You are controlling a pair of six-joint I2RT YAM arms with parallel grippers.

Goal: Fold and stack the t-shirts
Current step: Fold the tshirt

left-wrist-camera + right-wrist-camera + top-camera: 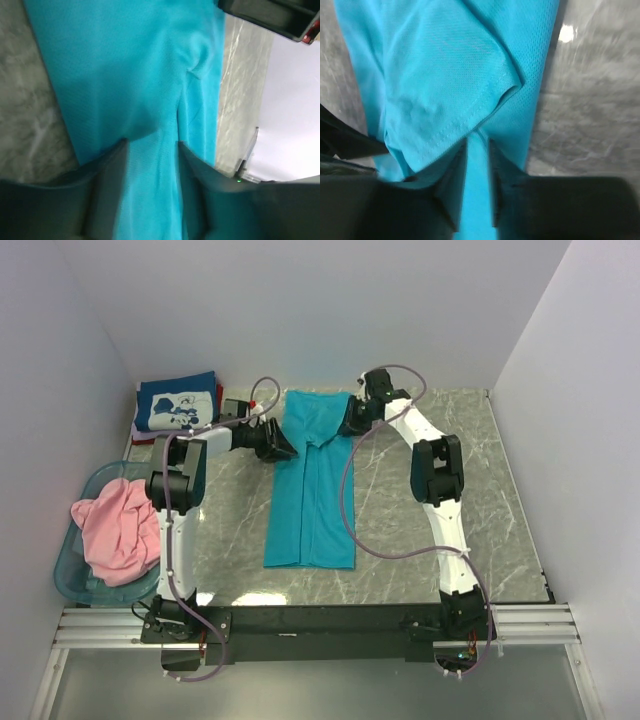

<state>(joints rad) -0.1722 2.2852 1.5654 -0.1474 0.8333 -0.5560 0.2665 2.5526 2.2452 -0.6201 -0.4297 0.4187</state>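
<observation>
The teal t-shirt [310, 502] is folded narrow, left gripper [151, 144] and right gripper [477, 141] parted and empty; you should next pinch its far corners.

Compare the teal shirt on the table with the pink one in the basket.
The teal shirt lies flat, folded into a long narrow strip; the pink shirt is a crumpled heap. The teal shirt rests on the marble table; the pink shirt sits in the light-blue basket. Both look like plain cloth with no print showing.
</observation>
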